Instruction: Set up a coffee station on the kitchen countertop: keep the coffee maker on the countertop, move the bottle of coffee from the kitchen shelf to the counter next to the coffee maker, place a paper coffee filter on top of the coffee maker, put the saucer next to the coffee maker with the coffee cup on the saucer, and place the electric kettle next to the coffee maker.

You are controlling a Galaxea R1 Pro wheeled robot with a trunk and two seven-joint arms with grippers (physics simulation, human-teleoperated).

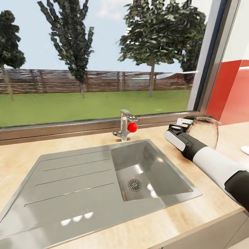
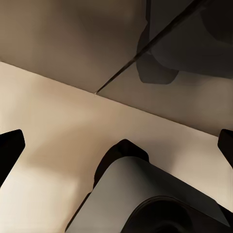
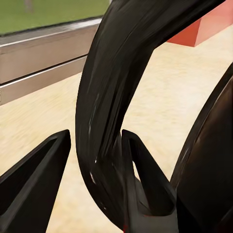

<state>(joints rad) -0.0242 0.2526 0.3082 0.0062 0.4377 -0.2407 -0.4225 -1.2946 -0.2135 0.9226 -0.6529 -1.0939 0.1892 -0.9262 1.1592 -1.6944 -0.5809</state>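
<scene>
Right gripper (image 3: 94, 160) has its two black fingers (image 3: 36, 170) set on either side of the kettle's curved black handle (image 3: 111, 97), one finger pressed against it, so it grasps the handle. In the head view the right arm (image 1: 207, 162) reaches over the countertop (image 1: 180, 214), and the kettle (image 1: 204, 133), dark smoky glass, sits at the arm's end near the window sill; whether its base touches the counter I cannot tell. Beyond the kettle rises the red splashback (image 1: 228, 93). A small white edge (image 1: 245, 149) shows just past the arm, too cropped to name. To the arm's left lie the steel sink (image 1: 138, 173) and a tap with a red knob (image 1: 132, 127). Left gripper (image 2: 116, 145): dark fingertips wide apart, holding nothing, above pale floor.
</scene>
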